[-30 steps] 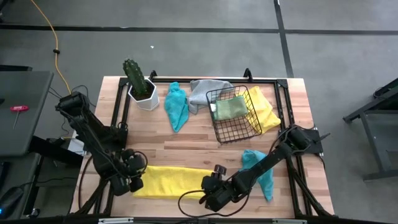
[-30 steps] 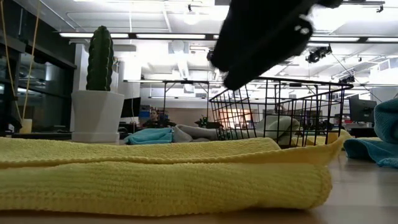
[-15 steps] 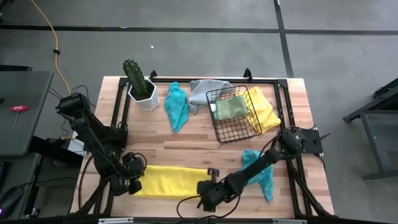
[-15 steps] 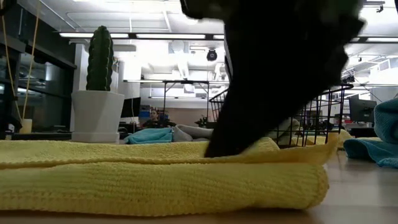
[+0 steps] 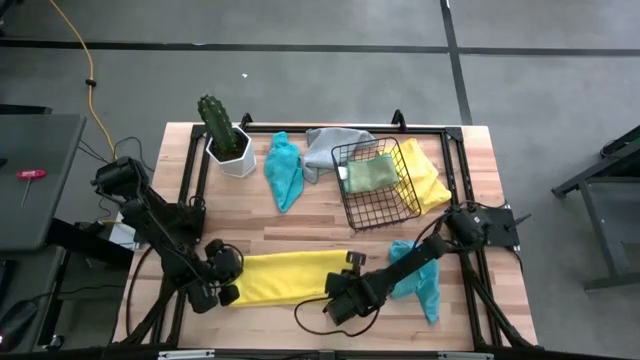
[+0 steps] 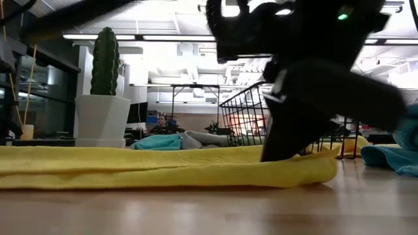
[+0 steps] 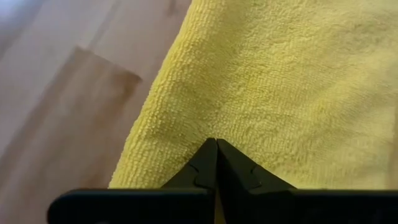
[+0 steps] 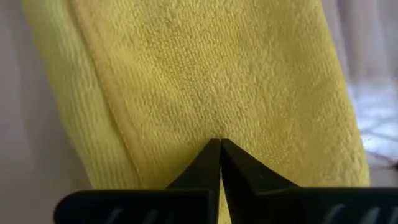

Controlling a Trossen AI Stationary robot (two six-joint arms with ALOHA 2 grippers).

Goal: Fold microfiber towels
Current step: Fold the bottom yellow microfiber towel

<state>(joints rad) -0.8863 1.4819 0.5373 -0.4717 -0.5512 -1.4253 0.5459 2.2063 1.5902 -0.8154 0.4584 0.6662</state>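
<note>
The yellow towel (image 5: 290, 276) lies lengthwise along the table's (image 5: 300, 225) front edge, left pincer (image 5: 224, 292) and right pincer (image 5: 338, 293) each clamped on 1 end.

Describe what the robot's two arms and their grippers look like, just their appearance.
Both arms are dark, nearly black, jointed links with black cables looping beside them. The left gripper and right gripper are blocky black units. In the wrist views each gripper's fingers are matte black wedges tapering to a point from a flat crossbar. A small green light glows on one arm in the low view.
</note>
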